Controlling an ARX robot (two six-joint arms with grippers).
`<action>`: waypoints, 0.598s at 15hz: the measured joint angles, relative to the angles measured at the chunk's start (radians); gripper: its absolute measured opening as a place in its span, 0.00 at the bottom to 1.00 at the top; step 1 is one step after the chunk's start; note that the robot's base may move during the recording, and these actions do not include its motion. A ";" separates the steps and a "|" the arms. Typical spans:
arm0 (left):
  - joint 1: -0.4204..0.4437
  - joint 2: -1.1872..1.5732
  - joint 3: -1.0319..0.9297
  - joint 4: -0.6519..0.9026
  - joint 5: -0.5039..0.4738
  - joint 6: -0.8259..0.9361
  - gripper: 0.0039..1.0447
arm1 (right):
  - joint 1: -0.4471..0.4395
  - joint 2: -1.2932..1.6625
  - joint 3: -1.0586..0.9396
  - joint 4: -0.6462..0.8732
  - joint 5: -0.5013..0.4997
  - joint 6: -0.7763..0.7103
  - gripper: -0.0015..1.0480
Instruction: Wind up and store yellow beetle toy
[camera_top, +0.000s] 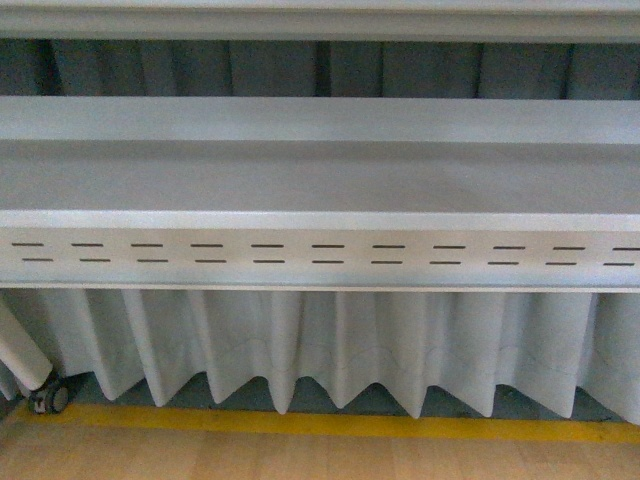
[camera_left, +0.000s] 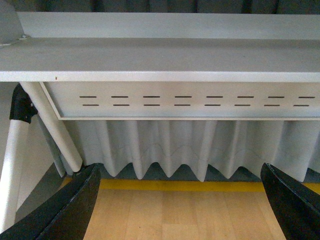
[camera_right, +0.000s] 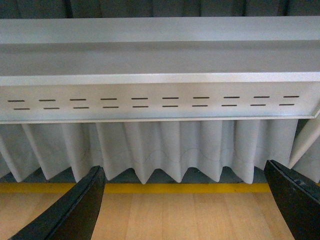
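Note:
The yellow beetle toy is out of view in all three views. My left gripper (camera_left: 182, 207) is open and empty, its two black fingers (camera_left: 70, 210) spread wide above the wooden floor. My right gripper (camera_right: 185, 207) is also open and empty, its black fingers (camera_right: 75, 212) wide apart over the floor. Neither gripper shows in the front view.
A grey table (camera_top: 320, 180) with a slotted front panel (camera_top: 320, 255) stands ahead, a pleated white curtain (camera_top: 330, 350) hanging below it. A yellow floor line (camera_top: 330, 425) runs along the wooden floor. A white table leg (camera_left: 52, 125) and a castor (camera_top: 50, 398) stand at the left.

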 joint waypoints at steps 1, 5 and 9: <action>0.000 0.000 0.000 0.000 0.000 0.000 0.94 | 0.000 0.000 0.000 0.000 0.000 0.000 0.93; 0.000 0.000 0.000 0.000 0.000 0.000 0.94 | 0.000 0.000 0.000 0.000 0.000 0.000 0.94; 0.000 0.000 0.000 0.000 0.000 0.000 0.94 | 0.000 0.000 0.000 0.000 0.000 0.000 0.94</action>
